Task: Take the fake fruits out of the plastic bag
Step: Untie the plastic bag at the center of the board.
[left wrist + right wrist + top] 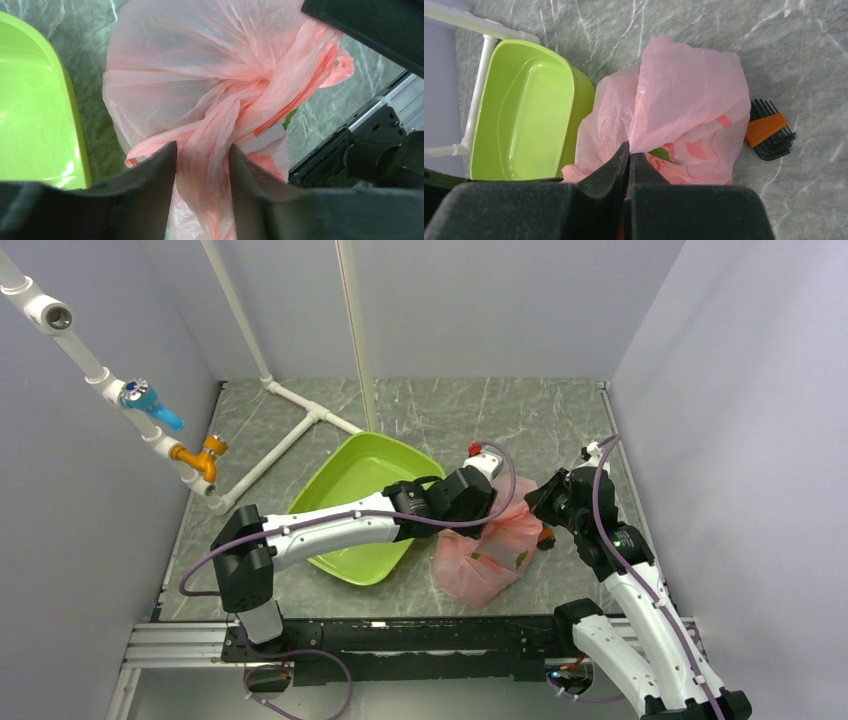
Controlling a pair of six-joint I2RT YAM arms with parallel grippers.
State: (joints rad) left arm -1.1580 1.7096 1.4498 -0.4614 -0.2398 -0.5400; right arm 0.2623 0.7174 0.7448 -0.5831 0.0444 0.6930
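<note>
The pink plastic bag lies crumpled on the table, right of the green tray. My left gripper reaches over the tray. In the left wrist view its jaws hold a twisted bunch of the bag between them. My right gripper is at the bag's right side. In the right wrist view its jaws are pressed together on an edge of the bag, which rises to their tips. The fake fruits are inside the bag. Green patches show through the plastic.
The lime-green tray stands left of the bag and holds nothing. An orange and black hex key set lies just right of the bag. White pipes run along the back left. Walls close in on both sides.
</note>
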